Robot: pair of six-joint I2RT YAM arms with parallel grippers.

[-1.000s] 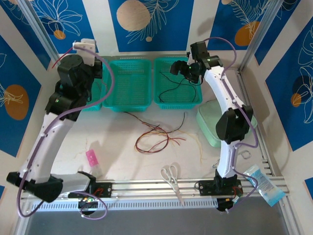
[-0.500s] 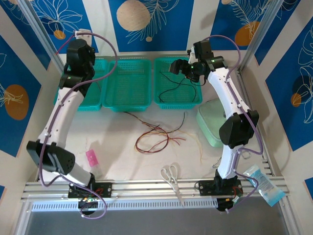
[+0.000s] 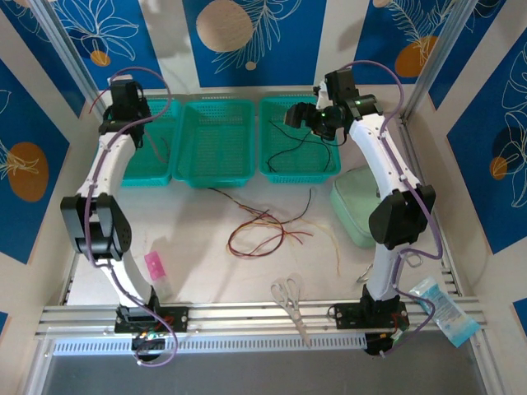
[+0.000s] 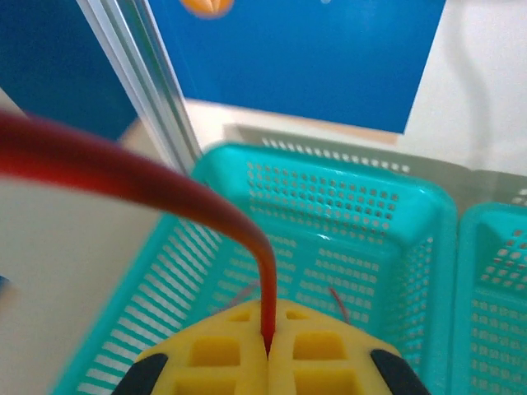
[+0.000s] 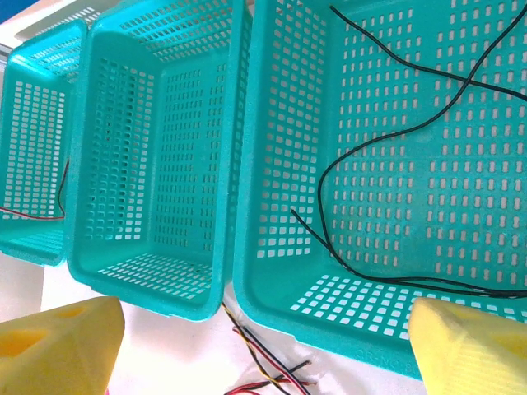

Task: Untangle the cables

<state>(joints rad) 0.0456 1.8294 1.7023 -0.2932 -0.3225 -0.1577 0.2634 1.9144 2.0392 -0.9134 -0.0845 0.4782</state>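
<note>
A red cable (image 4: 165, 185) is being pinched between the closed yellow pads (image 4: 222, 354) of the left gripper (image 4: 268, 350) above the left basket (image 4: 346, 206). A black cable (image 5: 321, 197) is being cradled, looped, in the right basket (image 5: 280, 123). Red, brown, black and tan cables (image 3: 263, 230) are being left tangled on the table (image 3: 198, 239).

The three baskets (image 3: 216, 140) are showing teal, slot-perforated in grids. The wall panels (image 3: 313, 58) are showing blue with white leaf outlines and orange-tan discs. The cable (image 4: 165, 189) in the left gripper's (image 4: 268, 350) yellow pads (image 4: 216, 355) is showing red; the cable (image 5: 321, 193) in the right basket (image 3: 300, 176), black; the cables (image 3: 262, 233) on the white table (image 3: 189, 230), red, yellow-tan and dark.
</note>
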